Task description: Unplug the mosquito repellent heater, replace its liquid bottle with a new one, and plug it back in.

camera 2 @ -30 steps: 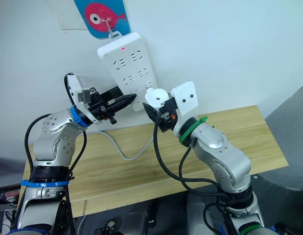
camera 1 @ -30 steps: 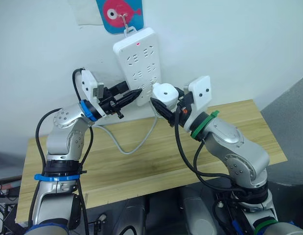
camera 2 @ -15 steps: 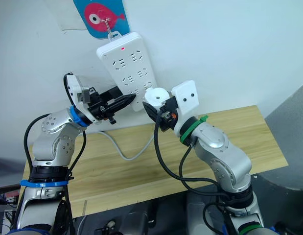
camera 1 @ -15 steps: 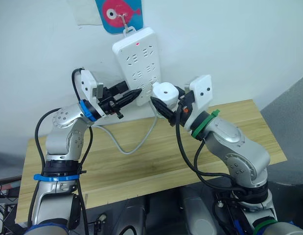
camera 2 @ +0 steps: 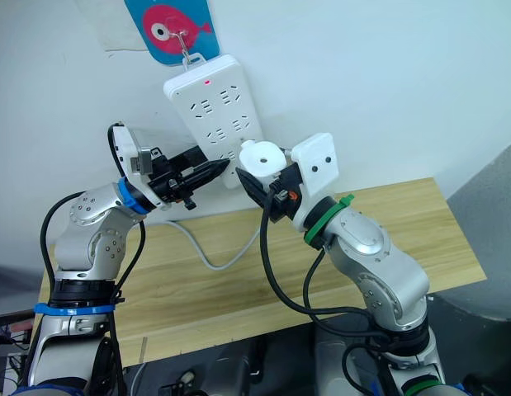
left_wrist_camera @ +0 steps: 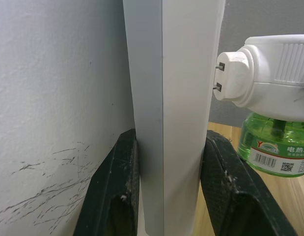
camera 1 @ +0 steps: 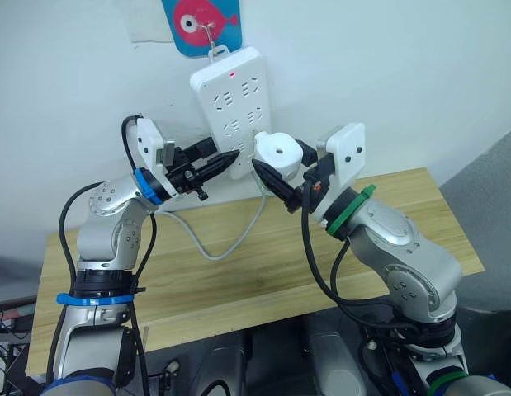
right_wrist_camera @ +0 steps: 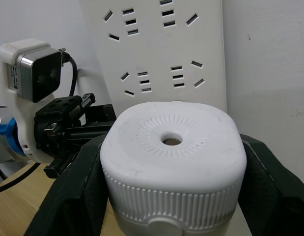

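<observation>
Clamped in my right gripper is the mosquito repellent heater, one black finger on each side of its body, held up in the air just in front of the lower end of the power strip. The heater is small, white and rounded, with a ribbed band around its side, a ring of fine ridges on top and a round hole in the middle of that ring. My right wrist view looks at a slant on that top, with the strip's sockets behind it and my other gripper off to the side.

My left gripper pinches the lower edge of the power strip, one finger against the wall side and the other on the socket side. From the left wrist view I see what the head views hide: two metal prongs stick out of the heater's side toward the strip, close to its face but apart from it, and a green liquid bottle with a printed label hangs under the white body. The strip hangs tilted from a hook on the wall, above a wooden table, a red light near its top.
</observation>
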### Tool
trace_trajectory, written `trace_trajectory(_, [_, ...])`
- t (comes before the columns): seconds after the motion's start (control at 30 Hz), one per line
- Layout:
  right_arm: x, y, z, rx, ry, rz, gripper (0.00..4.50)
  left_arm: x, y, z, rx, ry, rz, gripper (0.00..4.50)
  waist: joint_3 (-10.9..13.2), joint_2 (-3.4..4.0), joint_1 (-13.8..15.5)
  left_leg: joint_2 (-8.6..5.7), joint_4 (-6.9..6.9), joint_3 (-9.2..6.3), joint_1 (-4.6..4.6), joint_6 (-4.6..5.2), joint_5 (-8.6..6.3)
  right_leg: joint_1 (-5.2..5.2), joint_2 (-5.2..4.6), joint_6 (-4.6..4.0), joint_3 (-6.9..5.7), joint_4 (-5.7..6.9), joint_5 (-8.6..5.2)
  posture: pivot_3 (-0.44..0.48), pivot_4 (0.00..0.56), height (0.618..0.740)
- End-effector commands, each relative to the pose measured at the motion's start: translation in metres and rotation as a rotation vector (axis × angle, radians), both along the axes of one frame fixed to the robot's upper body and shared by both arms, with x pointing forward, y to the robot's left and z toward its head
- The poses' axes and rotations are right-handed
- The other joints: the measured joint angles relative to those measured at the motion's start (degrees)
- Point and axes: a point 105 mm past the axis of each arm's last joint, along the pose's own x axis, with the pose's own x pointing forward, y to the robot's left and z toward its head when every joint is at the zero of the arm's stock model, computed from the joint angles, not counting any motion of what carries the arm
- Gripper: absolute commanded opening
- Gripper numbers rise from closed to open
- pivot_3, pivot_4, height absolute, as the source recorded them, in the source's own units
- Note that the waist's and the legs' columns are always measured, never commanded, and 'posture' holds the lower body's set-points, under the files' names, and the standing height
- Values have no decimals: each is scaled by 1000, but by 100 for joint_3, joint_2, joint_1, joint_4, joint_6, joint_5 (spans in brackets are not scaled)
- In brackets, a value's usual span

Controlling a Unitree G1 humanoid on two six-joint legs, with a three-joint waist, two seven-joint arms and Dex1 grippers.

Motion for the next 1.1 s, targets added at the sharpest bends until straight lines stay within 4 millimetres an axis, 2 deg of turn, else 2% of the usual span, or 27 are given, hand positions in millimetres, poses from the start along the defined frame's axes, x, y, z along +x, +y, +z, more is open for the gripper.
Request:
trace_trajectory(0.03, [-7,2,8,13,-46,12,3070,-6,-4,9,27,-50,-25,1312,0,0,0,0,0,0,0,0,0,0,0,0,0,0,0,-95,295,740])
trace_trajectory(1.1, [17,6,3,46,-36,-20,3070,-9,-7,4,16,-10,-57,1312,0,0,-1,0,0,0,1,-1,1,0,0,0,0,3,0,-94,310,740])
